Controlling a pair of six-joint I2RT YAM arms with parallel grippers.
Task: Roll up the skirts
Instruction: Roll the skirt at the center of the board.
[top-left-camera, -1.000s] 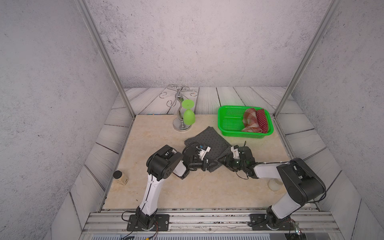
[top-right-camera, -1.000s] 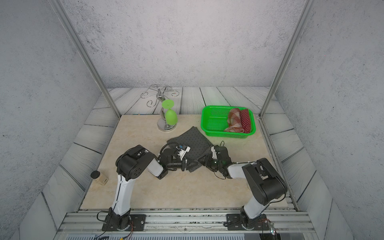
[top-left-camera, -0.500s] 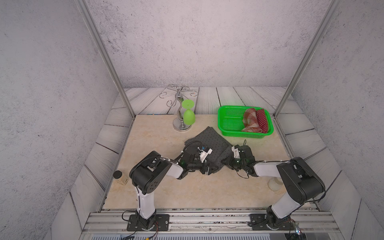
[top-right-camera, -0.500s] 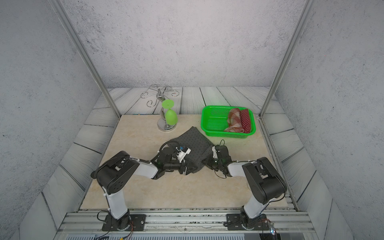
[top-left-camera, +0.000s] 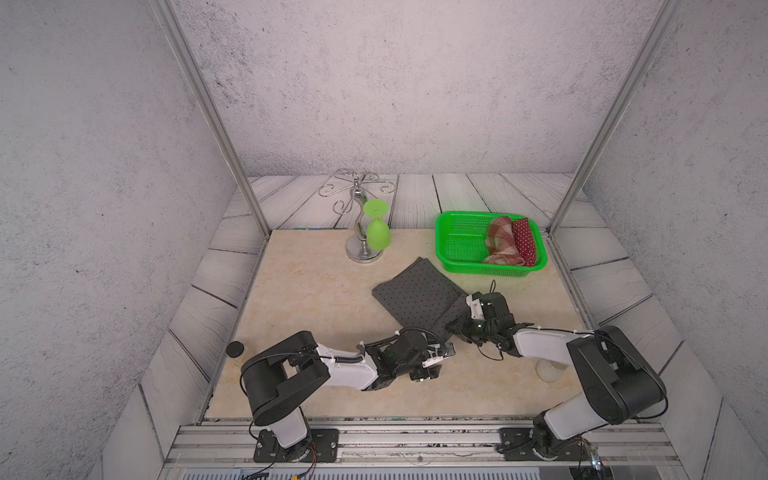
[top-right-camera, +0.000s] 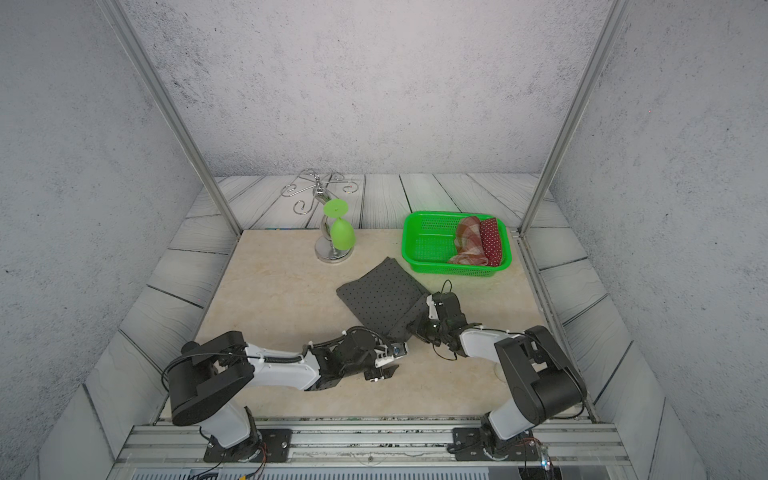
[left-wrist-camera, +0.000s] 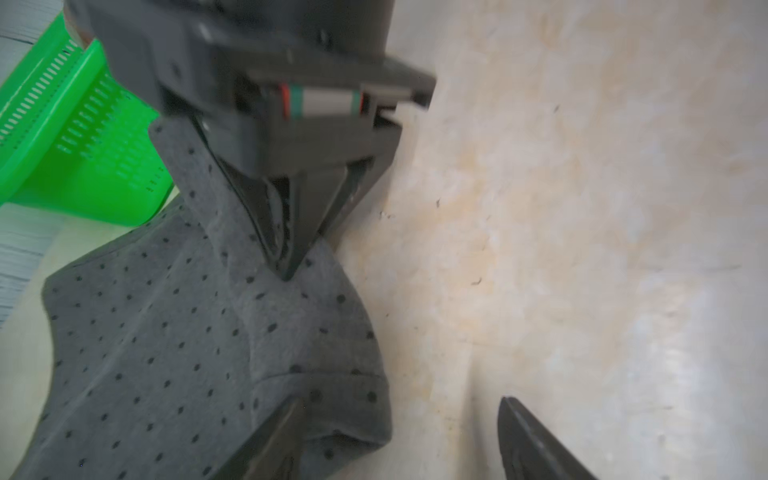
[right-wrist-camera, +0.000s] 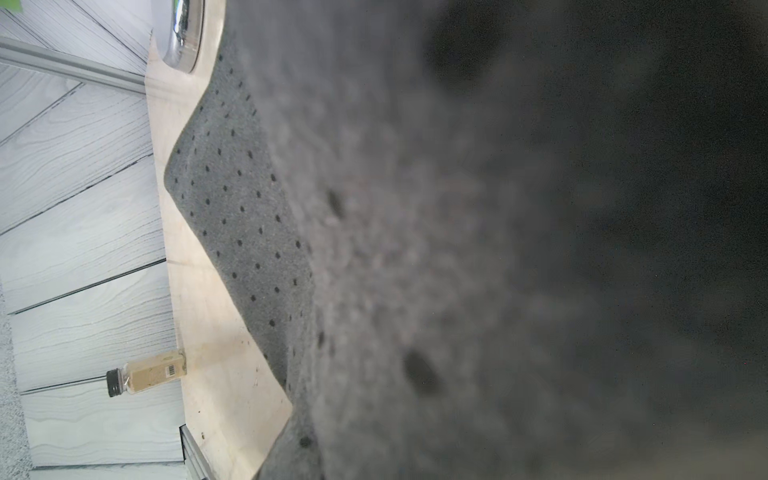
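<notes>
Tabletop (top-left-camera: 316, 291) carries metal stand (top-left-camera: 362, 254), green basket (top-left-camera: 461, 243) behind dotted skirt (top-left-camera: 415, 295).

Colours and patterns on the desk (top-left-camera: 316, 299)

The desk is cream with faint tan marble veining. The grey skirt (top-left-camera: 419, 295) is dark charcoal with small black dots. The basket (top-left-camera: 486, 271) is bright green. The plaid skirt (top-left-camera: 500, 239) is red-brown with pale checks, and the red skirt (top-left-camera: 524, 243) is dark red with white dots. The goblet (top-left-camera: 377, 237) is lime green, its stand (top-left-camera: 362, 254) shiny chrome. The left arm (top-left-camera: 349, 372) and right arm (top-left-camera: 540, 345) are white and black.
</notes>
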